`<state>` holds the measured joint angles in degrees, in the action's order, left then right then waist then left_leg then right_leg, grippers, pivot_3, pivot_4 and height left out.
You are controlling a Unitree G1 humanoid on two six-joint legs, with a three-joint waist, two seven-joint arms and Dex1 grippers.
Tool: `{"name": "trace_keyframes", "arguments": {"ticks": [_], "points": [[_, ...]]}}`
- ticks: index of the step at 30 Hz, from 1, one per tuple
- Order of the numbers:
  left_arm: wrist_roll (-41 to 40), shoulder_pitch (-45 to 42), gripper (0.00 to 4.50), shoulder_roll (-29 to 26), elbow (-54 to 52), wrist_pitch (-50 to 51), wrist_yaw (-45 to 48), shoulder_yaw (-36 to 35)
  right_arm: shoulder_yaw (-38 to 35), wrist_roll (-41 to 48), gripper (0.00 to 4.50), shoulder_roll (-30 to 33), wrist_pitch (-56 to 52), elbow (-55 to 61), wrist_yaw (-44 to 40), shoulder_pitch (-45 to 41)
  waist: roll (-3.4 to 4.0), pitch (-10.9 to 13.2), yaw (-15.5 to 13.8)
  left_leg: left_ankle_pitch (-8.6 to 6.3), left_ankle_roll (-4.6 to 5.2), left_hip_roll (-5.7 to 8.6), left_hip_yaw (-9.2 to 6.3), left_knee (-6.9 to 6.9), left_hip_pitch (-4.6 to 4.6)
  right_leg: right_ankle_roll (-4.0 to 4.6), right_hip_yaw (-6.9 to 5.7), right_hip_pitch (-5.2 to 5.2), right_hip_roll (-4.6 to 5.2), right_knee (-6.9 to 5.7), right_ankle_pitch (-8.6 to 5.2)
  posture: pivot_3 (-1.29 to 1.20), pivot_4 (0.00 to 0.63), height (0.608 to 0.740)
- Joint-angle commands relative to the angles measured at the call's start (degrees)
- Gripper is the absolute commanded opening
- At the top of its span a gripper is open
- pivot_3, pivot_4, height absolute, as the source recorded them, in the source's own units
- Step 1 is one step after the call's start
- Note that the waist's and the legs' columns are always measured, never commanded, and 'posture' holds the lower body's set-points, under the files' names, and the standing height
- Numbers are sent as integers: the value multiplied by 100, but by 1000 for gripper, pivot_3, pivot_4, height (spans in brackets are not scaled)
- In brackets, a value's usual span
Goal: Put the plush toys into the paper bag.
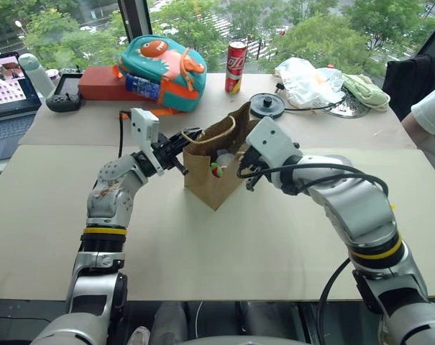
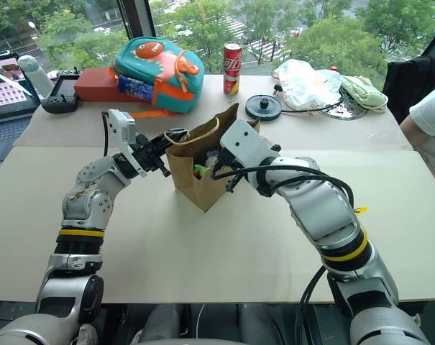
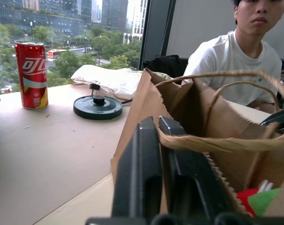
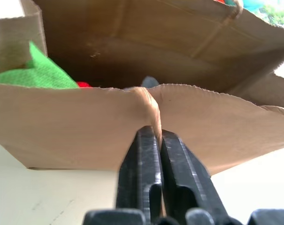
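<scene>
The brown kraft paper bag [image 1: 210,180], standing mid-desk with the red chili-pepper plush [image 3: 247,200] inside, is pinched at opposite rims by the left gripper [image 1: 182,149] and right gripper [image 4: 156,140]

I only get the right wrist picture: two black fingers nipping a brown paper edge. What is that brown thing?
Observer: A paper bag, open on a table. You are seeing its rim from close up.
Operator: Is anything else holding it?
Observer: Yes, the left fingers pinch the opposite side of the rim, beside a twisted handle.
Operator: And the green and red bit inside?
Observer: That is a red chili plush with a green stem, lying in the bag.
</scene>
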<state>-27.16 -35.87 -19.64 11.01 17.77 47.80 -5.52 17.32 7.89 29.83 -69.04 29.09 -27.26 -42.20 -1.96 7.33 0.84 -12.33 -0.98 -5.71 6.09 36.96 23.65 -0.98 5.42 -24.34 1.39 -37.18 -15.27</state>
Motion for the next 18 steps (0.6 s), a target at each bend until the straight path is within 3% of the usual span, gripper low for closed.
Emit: {"name": "trace_keyframes", "arguments": {"ticks": [1,8,9,14,18], "points": [[-229,-60,1798,-124,-372,229,121,-71,-285,-19,1766,-31,148,103,104,-142,0,0,-1,0,0,0,0,0,0,0,0,0,0,0,0,0,150,722],[-893,-25,4320,-455,-892,1184,255,-301,-1034,622,4194,-332,114,557,-209,-133,0,0,8,0,0,0,-1,-1,1,0,0,-1,0,0,0,0,150,722],[-1057,-5,4492,-555,-1000,1400,307,-360,-1232,823,4426,-335,109,660,-346,-121,0,0,8,0,0,0,-1,-2,1,0,0,-1,-1,0,0,0,150,722],[-1607,72,4492,-917,-1234,2116,357,-662,-1983,1538,4426,-221,10,903,-741,-72,0,0,0,0,0,0,-5,-4,0,0,-3,2,0,2,0,0,150,722],[-1569,362,4492,-1369,-1081,2213,535,-842,-3126,2412,4426,-122,-236,910,-1073,33,0,0,4,0,0,0,-5,-4,-4,0,-4,4,0,2,0,0,150,722]]}}
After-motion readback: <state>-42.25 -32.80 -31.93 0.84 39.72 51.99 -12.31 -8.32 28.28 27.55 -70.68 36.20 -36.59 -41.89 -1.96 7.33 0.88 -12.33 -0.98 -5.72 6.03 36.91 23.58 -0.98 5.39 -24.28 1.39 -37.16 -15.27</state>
